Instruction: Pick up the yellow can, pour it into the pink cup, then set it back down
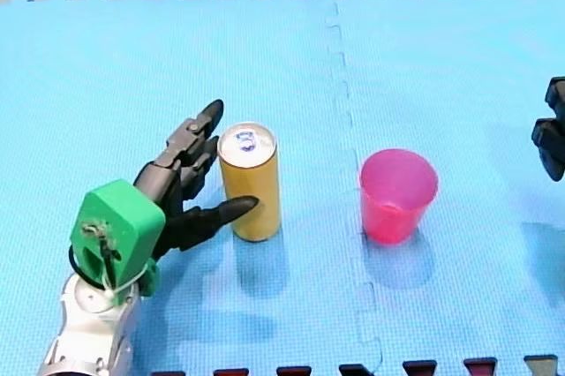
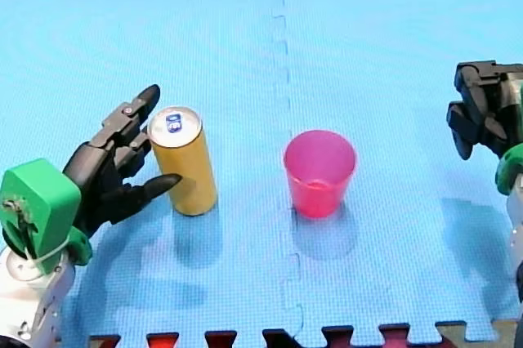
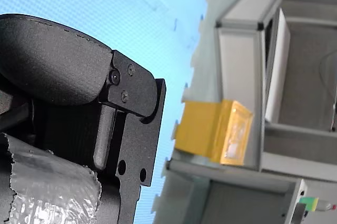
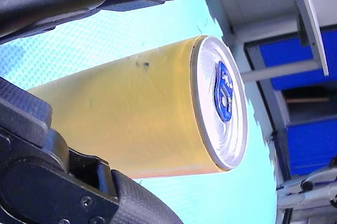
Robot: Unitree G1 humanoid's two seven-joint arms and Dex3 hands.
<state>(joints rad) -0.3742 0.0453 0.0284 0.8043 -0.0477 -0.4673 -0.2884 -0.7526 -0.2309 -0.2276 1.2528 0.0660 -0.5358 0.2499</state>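
Close your black three-finger left hand (image 1: 181, 186) squarely on the tall yellow metal can with the silver lid (image 1: 250, 184) before you lift. The can stands upright on the blue foam mat (image 1: 424, 67), left of the mat's seam. The open pink plastic cup (image 1: 397, 195) stands upright well apart from it, just across the seam.

Take the can around its middle, not near the lid, so it should stay steady when you tip it. Press evenly from both sides. The can is tall and narrow, and a push from the thumb alone would likely topple it toward the cup. Lift straight up only once the grip feels firm.

Your left arm comes in low from the near left corner, with the palm turned toward the can. The fingers are apart and bracket it. The thumb (image 1: 231, 209) lies across the lower front of the body, and the two long fingers (image 1: 201, 133) reach up beside the far left of the rim. I judge the grasp not yet clamped. The second wrist view shows the can lying between the finger links with mat visible around it.

Your right hand (image 2: 484, 109) hangs at the far right edge with its fingers curled in, holding nothing.
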